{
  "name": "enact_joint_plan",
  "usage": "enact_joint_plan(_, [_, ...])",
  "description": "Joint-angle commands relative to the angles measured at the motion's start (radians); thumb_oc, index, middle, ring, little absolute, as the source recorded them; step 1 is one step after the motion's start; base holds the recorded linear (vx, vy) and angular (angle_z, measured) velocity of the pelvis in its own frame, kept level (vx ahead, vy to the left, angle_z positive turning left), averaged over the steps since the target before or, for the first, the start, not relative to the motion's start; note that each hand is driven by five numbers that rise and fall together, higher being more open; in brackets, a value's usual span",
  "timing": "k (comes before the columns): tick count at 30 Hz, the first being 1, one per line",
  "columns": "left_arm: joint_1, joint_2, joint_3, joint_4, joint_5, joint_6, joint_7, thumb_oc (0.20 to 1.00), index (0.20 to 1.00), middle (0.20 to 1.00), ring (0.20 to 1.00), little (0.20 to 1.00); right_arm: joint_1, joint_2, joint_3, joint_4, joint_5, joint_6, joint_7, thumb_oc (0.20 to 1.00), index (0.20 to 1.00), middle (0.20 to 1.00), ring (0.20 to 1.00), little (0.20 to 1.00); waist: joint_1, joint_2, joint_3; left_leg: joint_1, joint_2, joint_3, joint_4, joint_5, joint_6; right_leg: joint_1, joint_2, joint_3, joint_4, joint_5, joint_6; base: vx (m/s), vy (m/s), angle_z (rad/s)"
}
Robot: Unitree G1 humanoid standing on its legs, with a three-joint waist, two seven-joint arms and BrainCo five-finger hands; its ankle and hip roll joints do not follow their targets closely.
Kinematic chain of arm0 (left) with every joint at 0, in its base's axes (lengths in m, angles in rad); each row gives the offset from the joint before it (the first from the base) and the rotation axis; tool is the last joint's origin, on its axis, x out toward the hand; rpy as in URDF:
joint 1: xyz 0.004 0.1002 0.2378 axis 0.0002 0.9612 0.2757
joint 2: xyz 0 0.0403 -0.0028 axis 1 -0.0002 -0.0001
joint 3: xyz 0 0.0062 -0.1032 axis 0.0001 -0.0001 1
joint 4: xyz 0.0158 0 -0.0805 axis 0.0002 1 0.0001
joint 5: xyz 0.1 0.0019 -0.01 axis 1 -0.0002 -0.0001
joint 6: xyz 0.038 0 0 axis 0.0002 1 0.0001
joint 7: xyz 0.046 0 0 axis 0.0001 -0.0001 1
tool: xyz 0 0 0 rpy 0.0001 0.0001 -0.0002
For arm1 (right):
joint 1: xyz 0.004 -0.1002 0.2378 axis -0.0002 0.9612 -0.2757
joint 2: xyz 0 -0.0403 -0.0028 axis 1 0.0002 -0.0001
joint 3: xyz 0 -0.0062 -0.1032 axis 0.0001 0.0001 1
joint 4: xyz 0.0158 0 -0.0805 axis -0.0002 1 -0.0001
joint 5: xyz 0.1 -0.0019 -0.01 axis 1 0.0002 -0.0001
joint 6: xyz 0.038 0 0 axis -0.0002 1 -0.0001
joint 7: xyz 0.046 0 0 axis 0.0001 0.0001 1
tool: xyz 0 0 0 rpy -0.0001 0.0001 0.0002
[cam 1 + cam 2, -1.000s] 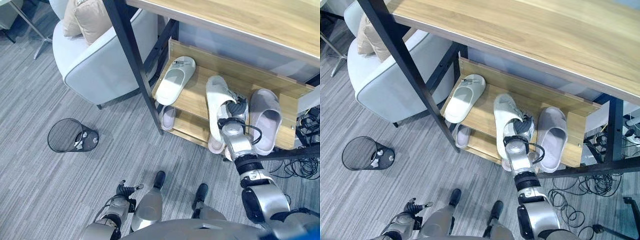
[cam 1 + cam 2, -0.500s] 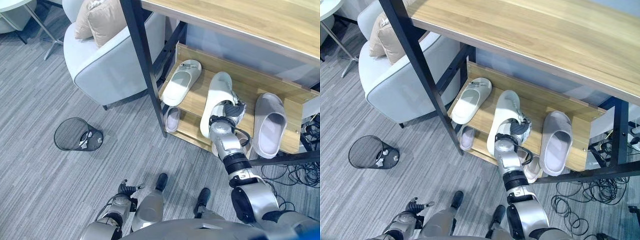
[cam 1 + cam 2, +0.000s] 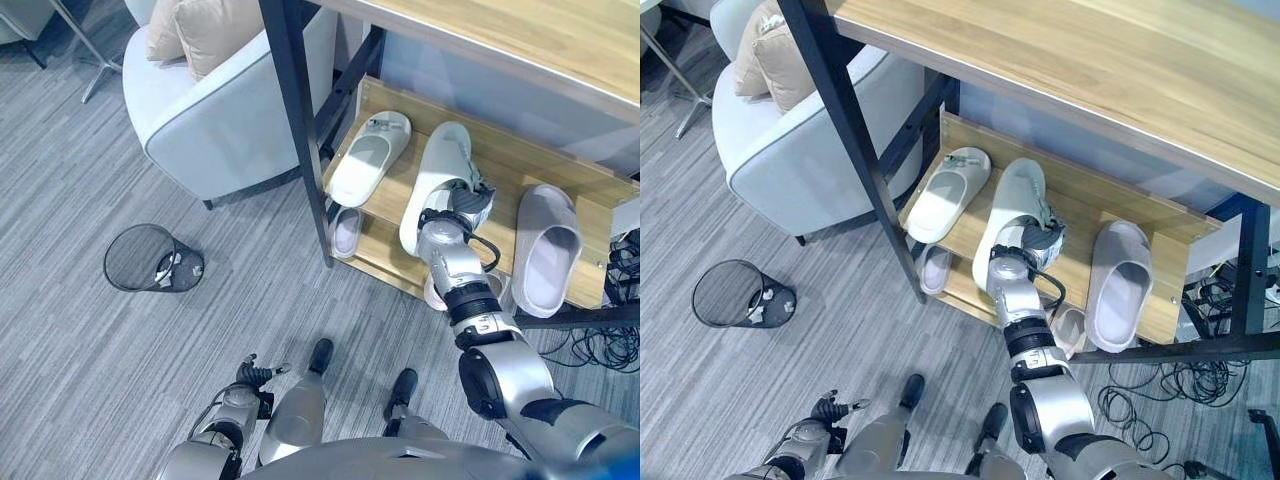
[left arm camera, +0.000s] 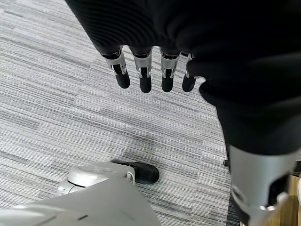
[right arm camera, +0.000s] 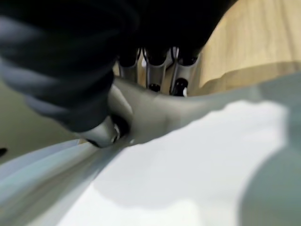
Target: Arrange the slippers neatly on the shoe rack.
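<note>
Wooden boards make up the shoe rack (image 3: 590,180), which stands under a long wooden table top (image 3: 1120,70) held by black legs (image 3: 300,130). On the rack's upper shelf there are three slippers. A white slipper (image 3: 368,158) lies flat at the left end. A grey slipper (image 3: 545,248) lies flat at the right end, well apart from the others. Between them is a second white slipper (image 3: 438,172), tipped up on its side with its toe pointing to the far edge of the shelf.

The right hand (image 3: 462,205) is on this middle slipper. Its fingers and thumb are curled round the slipper's edge and grip it, and the right wrist view shows them pinching the pale rim from very close.

On the lower shelf a small pinkish slipper (image 3: 345,232) sits at the left end, and another pinkish slipper (image 3: 1068,330) peeks out near the right arm.

The left hand (image 4: 150,70) hangs low on the near left, over the grey carpet (image 3: 120,350). Its fingers are straight and relaxed and it holds nothing.

To the left of the rack is a pale armchair (image 3: 215,120) with tan cushions (image 3: 200,25). A black wire bin (image 3: 150,260) stands on the carpet further left and nearer.
</note>
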State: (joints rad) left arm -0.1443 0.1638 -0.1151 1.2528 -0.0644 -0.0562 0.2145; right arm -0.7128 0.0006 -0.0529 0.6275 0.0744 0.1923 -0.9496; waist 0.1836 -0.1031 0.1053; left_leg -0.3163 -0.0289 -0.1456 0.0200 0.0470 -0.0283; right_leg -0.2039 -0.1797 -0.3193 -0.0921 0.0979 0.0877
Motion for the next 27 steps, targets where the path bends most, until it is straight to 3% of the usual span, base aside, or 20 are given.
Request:
enact_joint_plan(1, [-0.017, -0.168, -0.058, 0.078, 0.015, -0.007, -0.027, 1.0, 1.0, 1.0, 1.0, 1.0, -0.074, -0.073, -0.028, -0.012, -0.006, -0.019, -0.03, 0.2, 0.2, 0.2, 0.2, 0.2, 0.023, 0.015, 0.034, 0.033, 0.0, 0.021, -0.107, 0.078, 0.038, 0.107, -0.079, -0.032, 0.005, -0.043, 0.124, 0.0, 0.0, 0.0])
enact_joint_plan(3, [-0.014, -0.169, -0.058, 0.078, 0.013, -0.011, -0.027, 1.0, 1.0, 1.0, 1.0, 1.0, -0.079, -0.077, -0.033, -0.005, -0.005, -0.018, -0.029, 0.2, 0.2, 0.2, 0.2, 0.2, 0.023, 0.017, 0.036, 0.034, -0.002, 0.019, -0.107, 0.077, 0.038, 0.108, -0.082, -0.034, 0.005, -0.041, 0.124, 0.01, 0.02, 0.01])
enact_joint_plan(4, [-0.014, -0.168, -0.057, 0.08, 0.013, -0.012, -0.026, 1.0, 1.0, 1.0, 1.0, 1.0, -0.081, -0.077, -0.034, -0.005, -0.003, -0.017, -0.027, 0.351, 0.351, 0.351, 0.351, 0.351, 0.023, 0.017, 0.036, 0.034, -0.003, 0.018, -0.107, 0.077, 0.038, 0.108, -0.084, -0.035, 0.005, -0.04, 0.125, 0.0, 0.0, 0.0])
enact_joint_plan(5, [-0.013, -0.167, -0.056, 0.081, 0.012, -0.013, -0.026, 1.0, 1.0, 1.0, 1.0, 1.0, -0.083, -0.077, -0.034, -0.007, 0.001, -0.013, -0.022, 1.0, 1.0, 1.0, 1.0, 1.0, 0.023, 0.017, 0.037, 0.034, -0.004, 0.018, -0.107, 0.077, 0.038, 0.108, -0.084, -0.036, 0.005, -0.04, 0.126, 0.0, 0.0, 0.0])
enact_joint_plan(8, [-0.016, -0.17, -0.052, 0.093, 0.009, -0.013, -0.028, 1.0, 1.0, 1.0, 1.0, 1.0, -0.075, -0.086, -0.006, -0.006, -0.03, 0.041, 0.018, 1.0, 1.0, 1.0, 1.0, 1.0, 0.023, 0.013, 0.036, 0.036, -0.004, 0.019, -0.107, 0.075, 0.038, 0.113, -0.084, -0.038, 0.005, -0.042, 0.124, 0.01, 0.005, 0.01])
enact_joint_plan(12, [-0.016, -0.178, -0.055, 0.094, 0.006, -0.018, -0.03, 1.0, 1.0, 1.0, 1.0, 1.0, -0.053, -0.073, 0.0, -0.002, -0.031, 0.054, 0.014, 1.0, 1.0, 1.0, 1.0, 1.0, 0.02, 0.011, 0.034, 0.039, -0.004, 0.02, -0.107, 0.073, 0.04, 0.116, -0.084, -0.039, 0.005, -0.043, 0.124, 0.0, 0.0, 0.0])
enact_joint_plan(27, [0.005, -0.174, -0.05, 0.117, 0.009, -0.013, -0.04, 1.0, 1.0, 1.0, 1.0, 1.0, 0.114, 0.023, 0.052, -0.199, -0.053, -0.028, -0.039, 1.0, 1.0, 1.0, 1.0, 1.0, -0.003, 0.01, 0.01, 0.063, 0.006, 0.038, -0.107, 0.063, 0.043, 0.129, -0.085, -0.026, 0.005, -0.045, 0.118, 0.01, -0.001, -0.01])
